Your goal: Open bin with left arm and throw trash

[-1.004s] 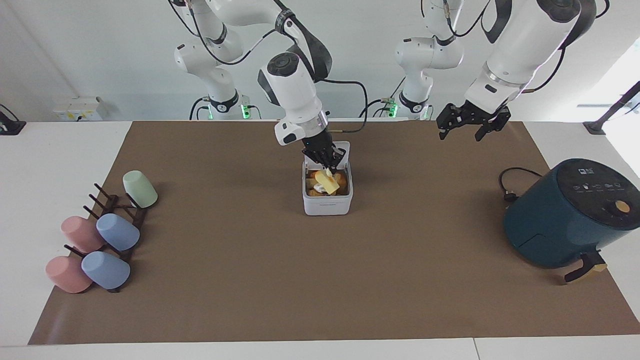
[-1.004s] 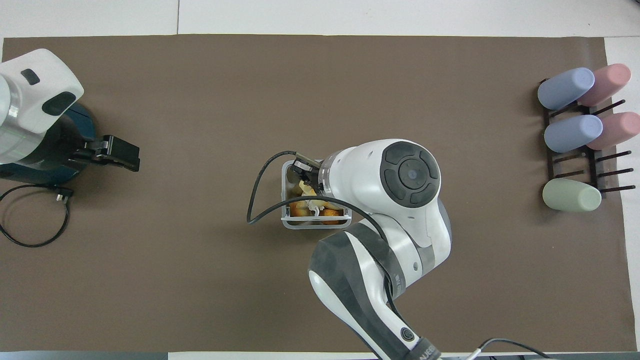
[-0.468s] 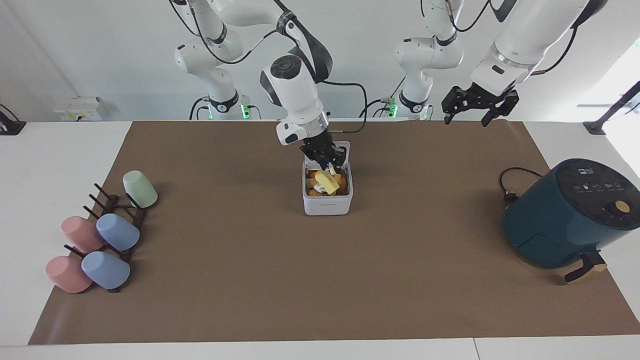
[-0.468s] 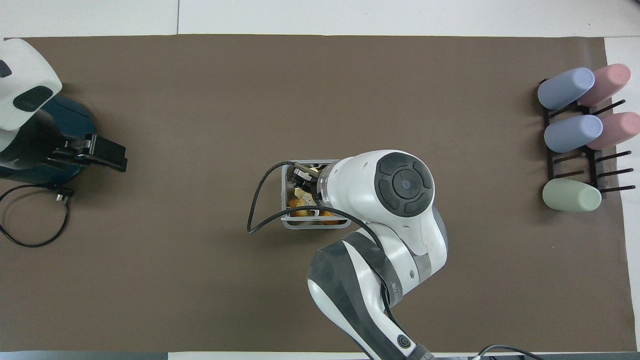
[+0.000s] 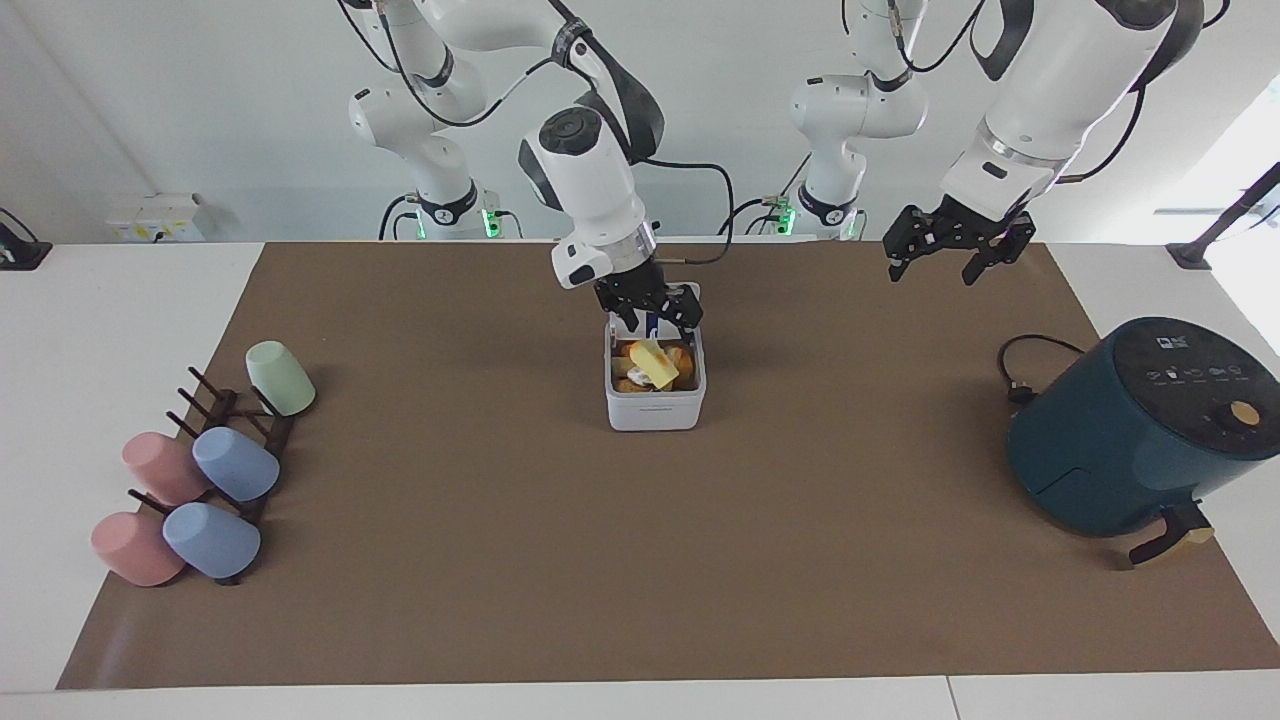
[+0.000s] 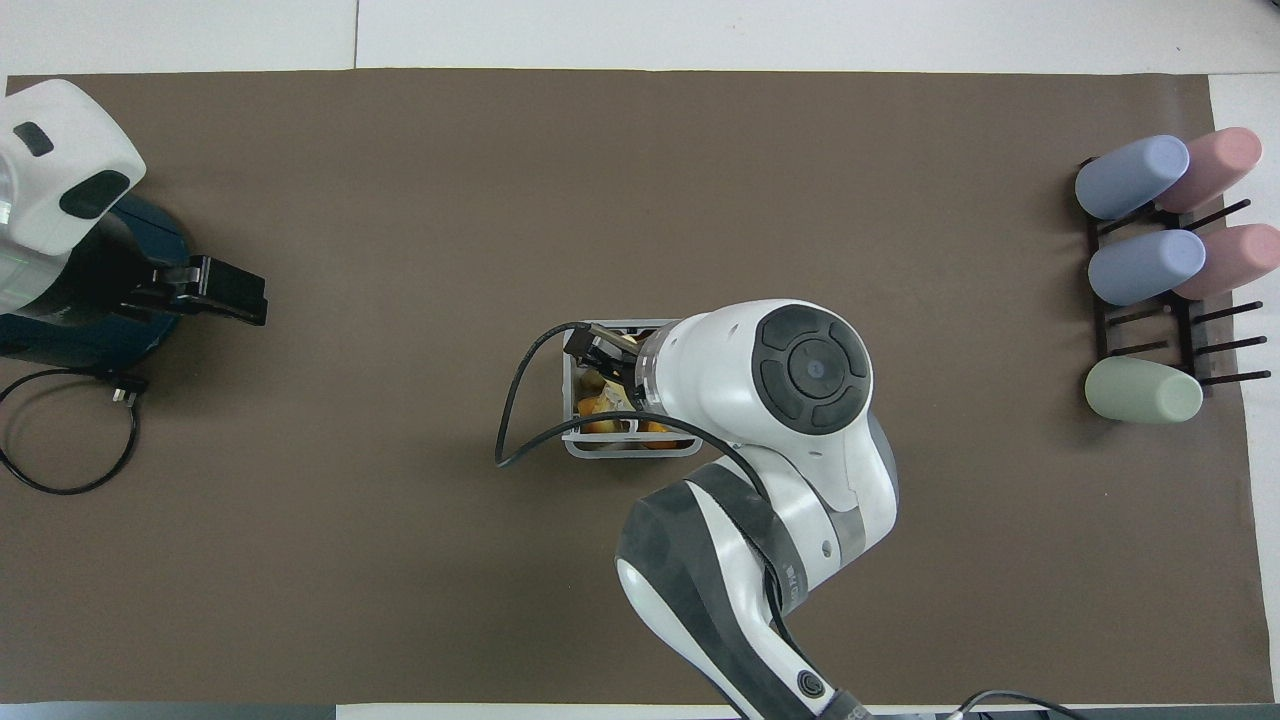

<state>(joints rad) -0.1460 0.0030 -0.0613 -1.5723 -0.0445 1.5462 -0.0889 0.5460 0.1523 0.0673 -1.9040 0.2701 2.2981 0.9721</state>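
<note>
The bin [image 5: 655,408] stands mid-mat with its lid [image 5: 690,296] flipped up on the side nearer the robots. Inside lie a yellow sponge-like block [image 5: 653,366], orange pieces and a bit of white tissue. My right gripper [image 5: 655,315] hangs open and empty just above the bin's opening, by the lid. In the overhead view the right arm covers much of the bin [image 6: 571,400], and the right gripper [image 6: 600,355] shows only partly. My left gripper [image 5: 945,262] is open and empty in the air over the mat's corner near the left arm's base; it also shows in the overhead view [image 6: 215,295].
A dark teal round appliance [image 5: 1140,430] stands at the left arm's end of the table with its black cable [image 5: 1020,370] on the mat. A dark rack with several pastel cups [image 5: 200,470] lies at the right arm's end.
My right gripper stayed at the same height and its fingers spread apart. My left gripper lifted, then came down slightly, staying in the air.
</note>
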